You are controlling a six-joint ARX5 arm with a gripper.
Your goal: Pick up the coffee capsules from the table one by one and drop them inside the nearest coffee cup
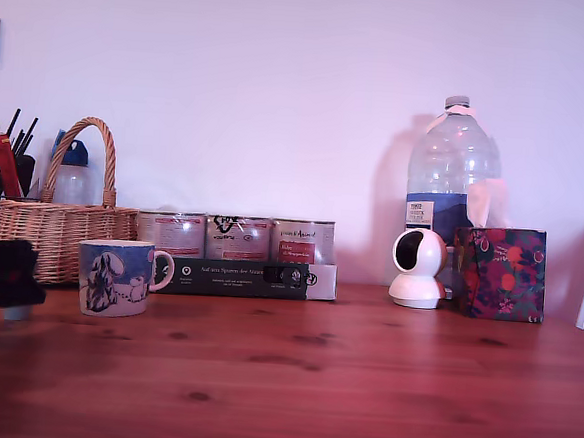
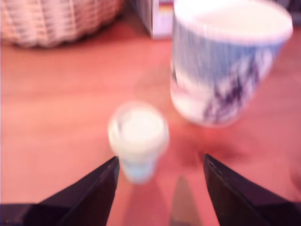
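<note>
A small pale teal coffee capsule stands upright on the reddish-brown wooden table, blurred in the wrist view. My gripper is open, and the capsule sits just ahead of the tips of its dark fingers, close to one of them and not held. The blue-and-white coffee cup stands just beyond the capsule. At the exterior view's far left, the black gripper hovers low over the capsule, left of the cup, whose white handle points to the right.
A wicker basket stands behind the cup at the exterior view's left. Three silver tins and a dark flat box line the back. A white camera, a water bottle and a patterned box stand at the right.
</note>
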